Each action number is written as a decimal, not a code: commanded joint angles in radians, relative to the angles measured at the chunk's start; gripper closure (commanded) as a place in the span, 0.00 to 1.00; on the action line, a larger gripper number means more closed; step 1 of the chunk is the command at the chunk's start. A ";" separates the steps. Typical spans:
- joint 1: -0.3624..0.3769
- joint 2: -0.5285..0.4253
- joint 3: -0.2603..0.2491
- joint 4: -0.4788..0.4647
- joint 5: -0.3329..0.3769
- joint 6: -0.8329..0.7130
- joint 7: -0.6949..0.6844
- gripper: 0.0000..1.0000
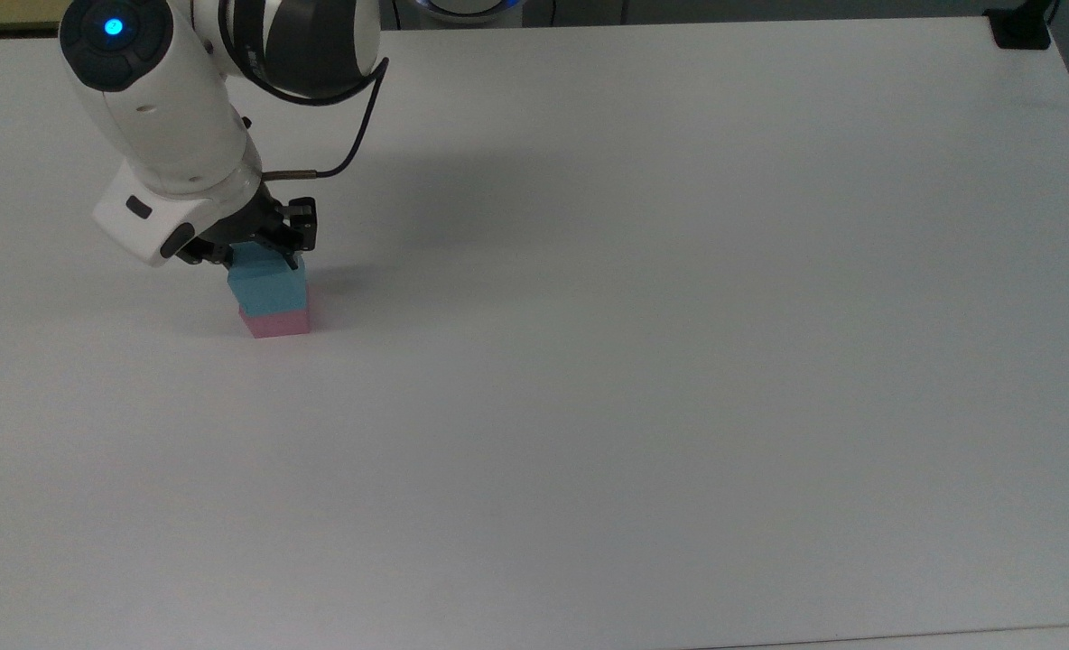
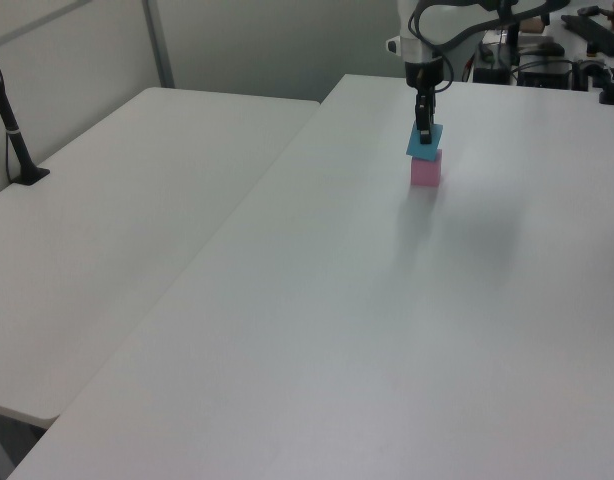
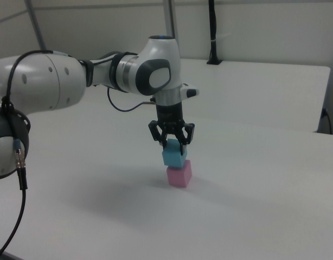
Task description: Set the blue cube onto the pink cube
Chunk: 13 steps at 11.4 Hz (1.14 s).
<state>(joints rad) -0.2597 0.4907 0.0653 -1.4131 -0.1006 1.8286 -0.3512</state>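
The pincer (image 3: 173, 145) is clenched on the upper part of the blue cube (image 1: 267, 283), which sits directly over the pink cube (image 1: 276, 323), its underside at or just touching the pink cube's top face. In the right view the blue cube (image 3: 174, 156) looks turned a little and shifted slightly toward the right view's left against the pink cube (image 3: 179, 174) beneath it; in the left view the blue cube (image 2: 423, 142) also reads as skewed on the pink one (image 2: 425, 168). The step in hand appears to be the placing itself. The next move probably calls for letting the fingers part gently and lifting straight up from the pink cube, so the skewed blue cube is not dragged off. There is one blue cube, one pink cube and one arm, all on the white table (image 1: 679, 316).
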 commanded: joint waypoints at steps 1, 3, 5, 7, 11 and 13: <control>0.008 -0.001 -0.010 -0.004 -0.039 0.005 0.024 0.00; 0.004 -0.006 -0.010 -0.007 -0.042 0.001 0.029 0.00; -0.007 -0.036 -0.009 -0.009 -0.036 -0.003 0.073 0.00; -0.009 -0.081 -0.007 -0.009 -0.028 -0.006 0.154 0.00; -0.006 -0.234 -0.001 -0.009 0.033 -0.182 0.256 0.00; 0.000 -0.323 0.002 -0.007 0.074 -0.340 0.293 0.00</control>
<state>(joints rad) -0.2705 0.2807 0.0665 -1.3945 -0.0767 1.6310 -0.1156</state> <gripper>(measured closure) 0.000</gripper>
